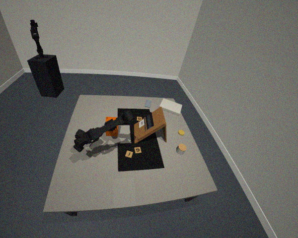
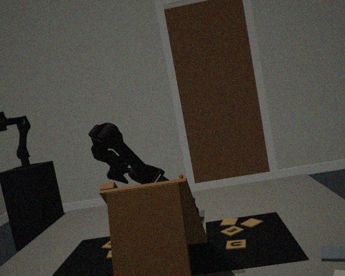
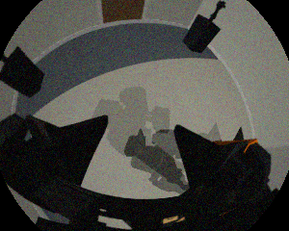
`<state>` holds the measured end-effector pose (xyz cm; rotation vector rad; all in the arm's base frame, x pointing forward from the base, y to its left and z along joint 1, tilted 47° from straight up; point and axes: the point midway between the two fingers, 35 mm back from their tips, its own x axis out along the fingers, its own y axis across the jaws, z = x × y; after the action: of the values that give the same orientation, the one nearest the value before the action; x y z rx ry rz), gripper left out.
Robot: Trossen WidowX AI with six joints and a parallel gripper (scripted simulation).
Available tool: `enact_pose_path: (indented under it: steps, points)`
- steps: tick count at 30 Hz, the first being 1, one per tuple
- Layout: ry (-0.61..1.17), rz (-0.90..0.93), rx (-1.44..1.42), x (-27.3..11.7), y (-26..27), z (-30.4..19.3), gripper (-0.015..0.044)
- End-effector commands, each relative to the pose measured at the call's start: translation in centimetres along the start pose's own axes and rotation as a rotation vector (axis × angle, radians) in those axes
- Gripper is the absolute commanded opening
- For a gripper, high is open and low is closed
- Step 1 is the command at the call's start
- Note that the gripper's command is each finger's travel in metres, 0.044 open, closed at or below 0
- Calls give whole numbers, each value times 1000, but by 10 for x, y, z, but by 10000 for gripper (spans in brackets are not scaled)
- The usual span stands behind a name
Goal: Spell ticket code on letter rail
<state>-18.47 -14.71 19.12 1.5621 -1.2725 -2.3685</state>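
Note:
My gripper (image 1: 76, 141) (image 3: 142, 123) is open, its fingers wide apart with only tabletop and arm shadows between them. It hangs raised left of the black mat (image 1: 141, 162). The slanted wooden board (image 1: 158, 120) (image 2: 149, 228) stands on the mat with a dark rail (image 1: 149, 120) and a white ticket (image 1: 141, 123), whose print is too blurred to read. Tiles J (image 1: 128, 153) and G (image 1: 137, 149) lie in front of the board. A third tile (image 1: 139, 118) lies behind it. Several tiles show there in the exterior view, including one tile (image 2: 232, 230) near another tile (image 2: 241, 244). Rail contents are unclear.
An orange plate (image 1: 111, 133) lies under the arm. A white box (image 1: 171, 106) and a blue pad (image 1: 147, 103) are at the back. A yellow disc (image 1: 181, 132) and a tan-topped jar (image 1: 181, 148) stand right of the board.

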Motion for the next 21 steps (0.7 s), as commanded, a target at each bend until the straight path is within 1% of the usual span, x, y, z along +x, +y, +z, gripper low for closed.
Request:
enact_pose_path:
  steps: [1,2,12,21]
  points:
    - [2,1,-4,0,1,-1,426]
    - [9,5,-15,1,2,-3,440]
    - [138,85,-238,3,27,-61,440]
    - [265,169,-439,-5,40,-121,440]
